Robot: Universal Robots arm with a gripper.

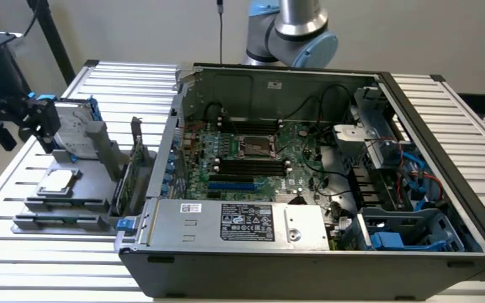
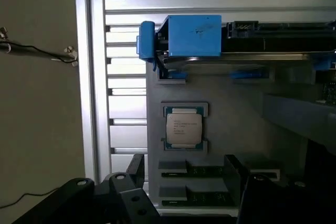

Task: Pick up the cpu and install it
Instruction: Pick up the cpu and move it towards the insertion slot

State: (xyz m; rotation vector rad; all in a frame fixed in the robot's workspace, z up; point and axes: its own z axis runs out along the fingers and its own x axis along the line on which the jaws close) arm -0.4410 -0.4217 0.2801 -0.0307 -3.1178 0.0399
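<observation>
The cpu [image 1: 57, 182], a small square chip with a shiny silver top, lies flat in a recess of the grey fixture [image 1: 99, 183] on the exterior view's left, outside the computer case. In the wrist view the cpu [image 2: 184, 128] lies a short way in front of my gripper [image 2: 189, 203]. The black fingers [image 2: 126, 195] stand wide apart with nothing between them. My gripper [image 1: 38, 123] hovers above the fixture's far left end, apart from the chip. The empty socket [image 1: 257, 147] sits mid-motherboard inside the open case.
A silver hard drive in a blue frame [image 2: 194, 35] stands at the fixture's far end. Memory sticks [image 2: 194, 171] lie in slots near the cpu. The black case [image 1: 310, 265] with its power supply [image 1: 234, 224] fills the slatted table's [image 1: 23, 265] middle. Cables [image 1: 411, 170] crowd the case's right side.
</observation>
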